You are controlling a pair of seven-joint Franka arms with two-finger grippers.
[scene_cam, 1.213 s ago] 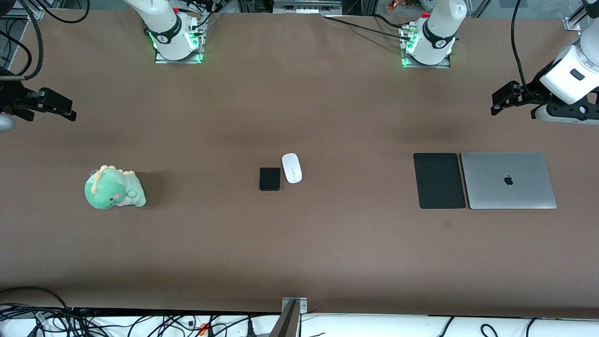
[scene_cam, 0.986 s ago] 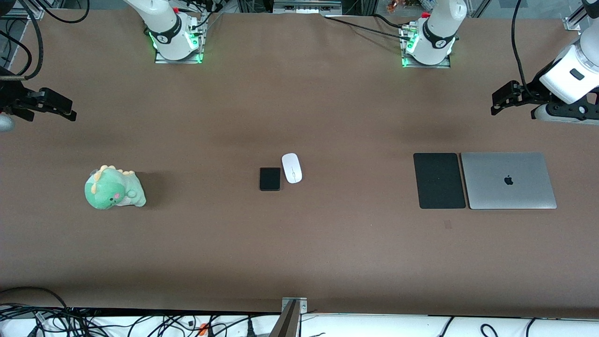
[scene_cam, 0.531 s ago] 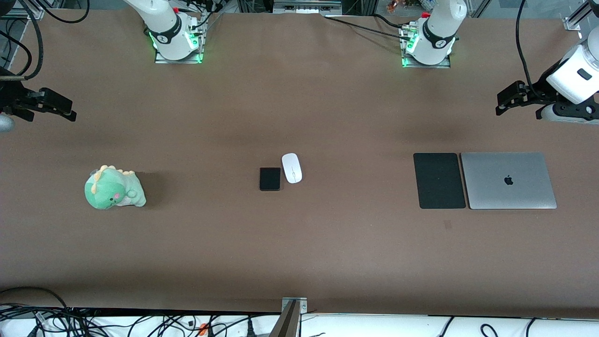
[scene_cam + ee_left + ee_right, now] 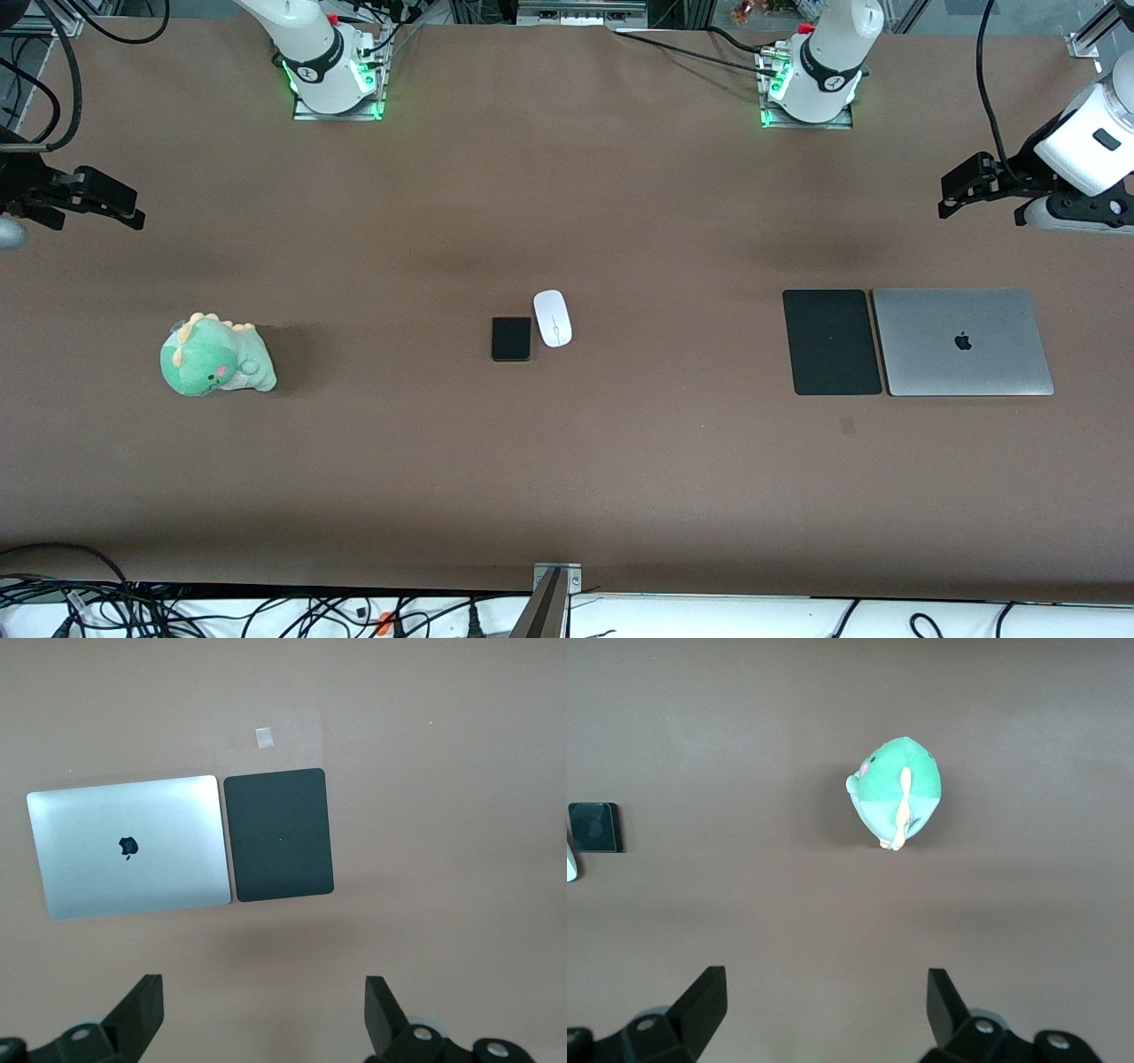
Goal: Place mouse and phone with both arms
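Note:
The white mouse (image 4: 552, 318) lies at the table's middle, with the small black phone (image 4: 511, 338) beside it toward the right arm's end. The phone also shows in the right wrist view (image 4: 595, 827), with a sliver of the mouse (image 4: 570, 864) at the edge. My left gripper (image 4: 952, 193) is open and empty, up in the air at the left arm's end of the table; it also shows in the left wrist view (image 4: 263, 1010). My right gripper (image 4: 120, 213) is open and empty, up in the air at the right arm's end; it also shows in the right wrist view (image 4: 824, 1005).
A black mouse pad (image 4: 831, 341) and a shut silver laptop (image 4: 962, 341) lie side by side toward the left arm's end; both show in the left wrist view, pad (image 4: 278, 835) and laptop (image 4: 131, 845). A green dinosaur plush (image 4: 214, 356) stands toward the right arm's end.
The left arm has drawn slightly outward toward its end of the table. The right arm, mouse and phone have not moved.

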